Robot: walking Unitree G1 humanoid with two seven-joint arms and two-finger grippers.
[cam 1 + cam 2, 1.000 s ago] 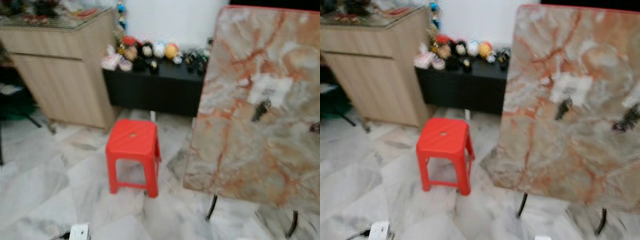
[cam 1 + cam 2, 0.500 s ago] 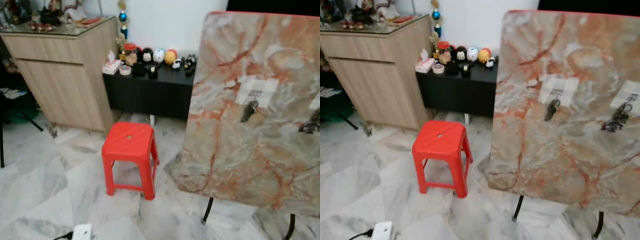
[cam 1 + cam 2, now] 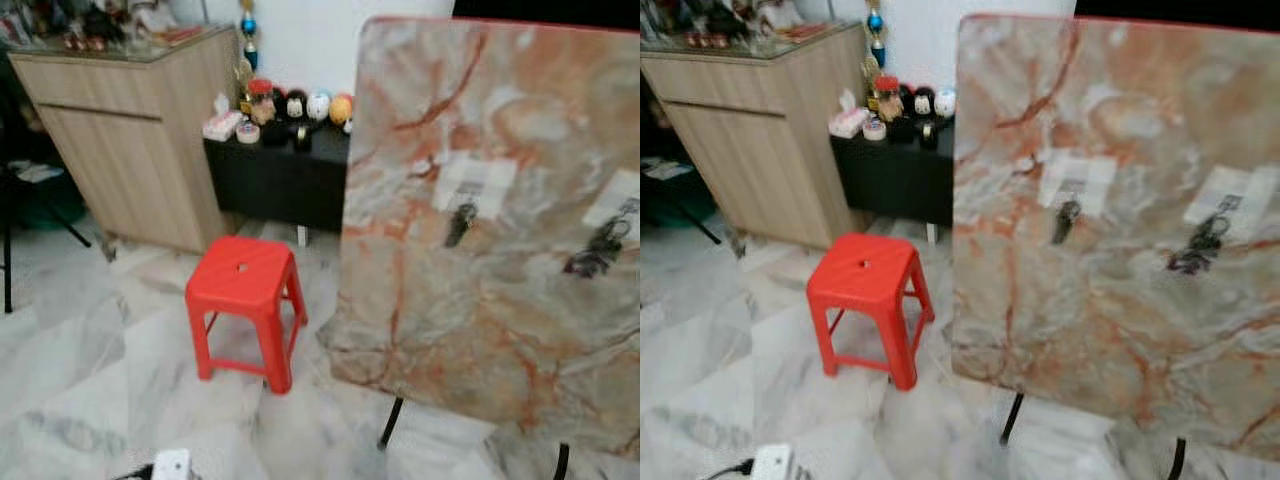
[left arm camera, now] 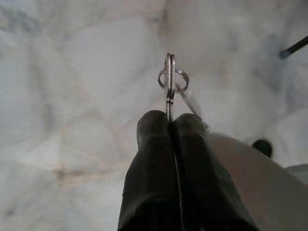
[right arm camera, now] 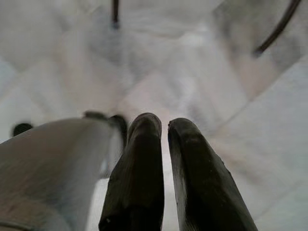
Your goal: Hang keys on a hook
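A tall marble-patterned board stands on thin black legs at the right. Two white hook pads are stuck on it. A single dark key hangs from the left pad, and a dark bunch of keys hangs from the right pad. In the left wrist view my left gripper hangs over the marble floor, shut on a metal key with a split ring that sticks out past the fingertips. My right gripper also hangs over the floor, shut with nothing between its fingers.
A red plastic stool stands on the floor just left of the board. Behind it are a wooden cabinet and a low black table with small figurines. A white power strip lies on the floor near me.
The board and stool have shifted left, so the camera has moved right. The board takes up more of the view and the second bunch of keys has come fully into view.
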